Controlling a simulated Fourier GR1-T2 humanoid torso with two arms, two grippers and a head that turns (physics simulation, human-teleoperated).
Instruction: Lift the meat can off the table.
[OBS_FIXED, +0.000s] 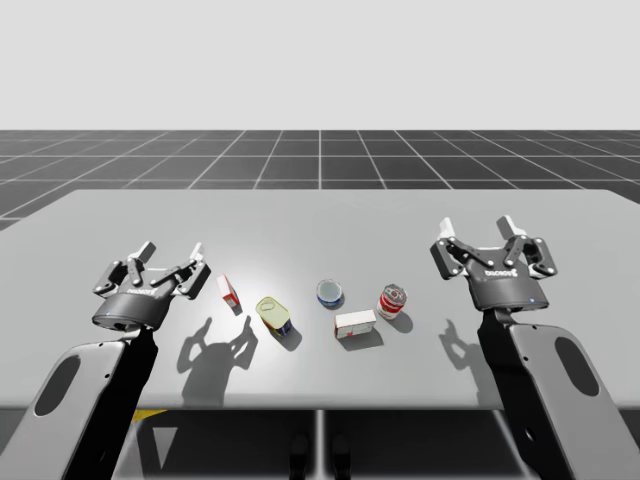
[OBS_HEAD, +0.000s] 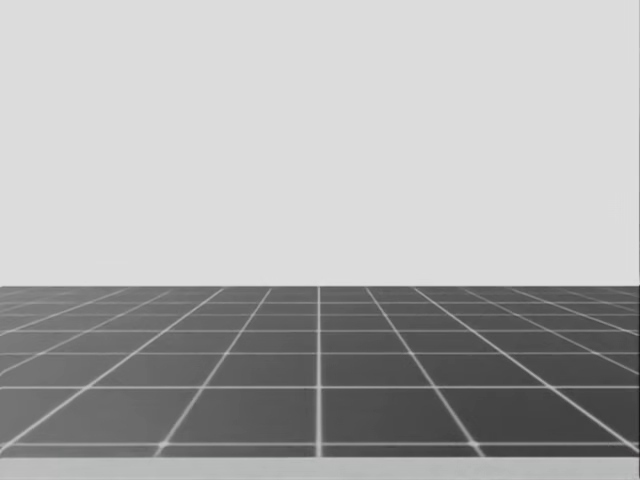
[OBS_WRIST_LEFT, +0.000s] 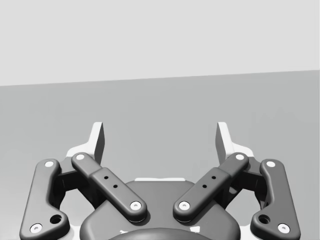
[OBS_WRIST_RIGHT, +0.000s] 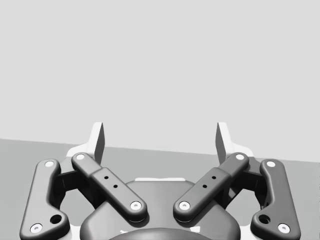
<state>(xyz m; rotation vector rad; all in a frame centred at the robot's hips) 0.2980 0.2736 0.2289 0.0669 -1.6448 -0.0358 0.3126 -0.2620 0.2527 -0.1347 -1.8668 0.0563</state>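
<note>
Table (OBS_FIXED: 320, 215): grey, flat, carries five items.
Left gripper (OBS_FIXED: 172, 252): fingers spread wide, nothing between them; held above table, left of meat can (OBS_FIXED: 274, 314), apart from it.
Right gripper (OBS_FIXED: 478, 226): fingers spread wide, empty; well right of meat can.
White box (OBS_FIXED: 355, 324): lies flat, right of meat can.
Meat can: oblong, yellow lid, blue sides; rests on table, untouched.
Red-and-white can (OBS_FIXED: 392, 300): upright, further right of meat can.
Blue round can (OBS_FIXED: 330, 293): right of meat can, slightly behind.
Small red-and-white box (OBS_FIXED: 229, 291): just left of meat can.
</note>
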